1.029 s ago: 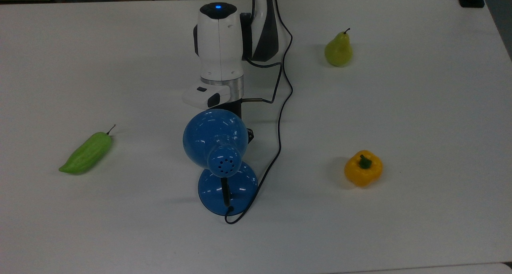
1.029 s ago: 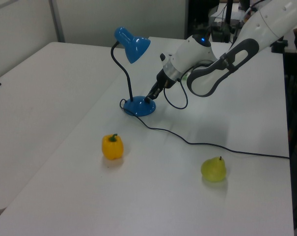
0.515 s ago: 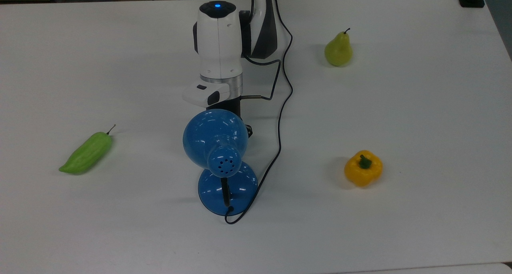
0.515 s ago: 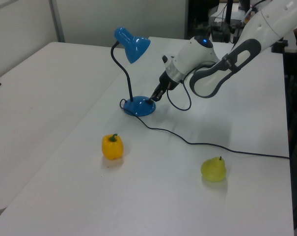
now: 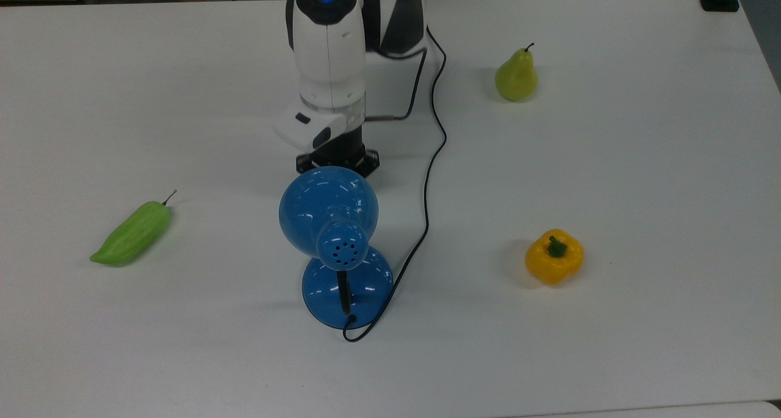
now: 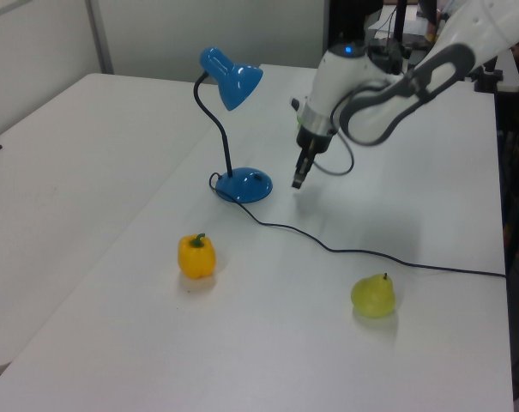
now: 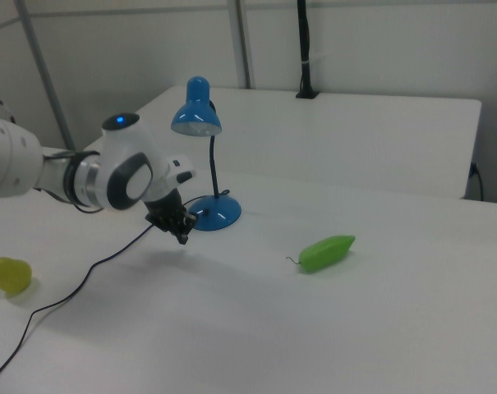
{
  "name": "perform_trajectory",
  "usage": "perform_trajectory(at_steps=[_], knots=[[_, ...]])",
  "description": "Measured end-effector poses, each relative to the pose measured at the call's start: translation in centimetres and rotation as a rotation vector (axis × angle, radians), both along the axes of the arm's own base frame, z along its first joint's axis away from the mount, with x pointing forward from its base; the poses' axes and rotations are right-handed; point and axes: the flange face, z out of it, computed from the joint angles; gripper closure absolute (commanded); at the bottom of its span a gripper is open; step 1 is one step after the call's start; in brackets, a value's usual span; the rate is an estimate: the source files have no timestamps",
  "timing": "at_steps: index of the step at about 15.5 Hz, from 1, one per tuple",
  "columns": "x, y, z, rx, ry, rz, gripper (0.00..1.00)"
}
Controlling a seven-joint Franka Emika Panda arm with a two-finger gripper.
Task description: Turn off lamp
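Fruit I see on the white table (image 5: 640, 180)
Pear (image 5: 516, 76), yellow pepper (image 5: 554, 257), green gourd (image 5: 132, 234), all well apart.

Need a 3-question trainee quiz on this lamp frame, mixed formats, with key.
1. True or false: the end effector is touching the lamp base.
2. In the top view, which item lies at the lamp's left? A) pear B) yellow pepper C) green pepper
3. Fill in: in the left view, the cord runs across the table between the yellow pepper and the ____.

Key
1. False: it hangs apart from the base, at the left view's right of it.
2. C
3. green pepper
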Motion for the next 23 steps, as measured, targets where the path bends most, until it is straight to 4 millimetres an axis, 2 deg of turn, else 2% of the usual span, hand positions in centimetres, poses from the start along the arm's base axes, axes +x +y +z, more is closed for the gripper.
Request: perform_trajectory(at_steps=[2, 5, 8, 12, 15, 19, 23], knots=[[-1.8, -0.2, 3.0, -0.019, 0.121, -0.002, 0.01], [-4.6, -0.5, 7.2, -0.041, 0.248, -0.003, 0.0], [-7.1, -0.9, 12.0, -0.048, 0.299, -0.009, 0.0], [-11.7, -1.6, 20.4, -0.052, 0.351, -0.018, 0.0], [-14.6, -2.0, 25.6, -0.045, 0.355, -0.044, 0.0], [-15.1, -2.6, 29.8, 0.001, 0.309, -0.156, 0.0], [-13.7, -3.5, 31.1, 0.029, 0.229, -0.177, 0.0]])
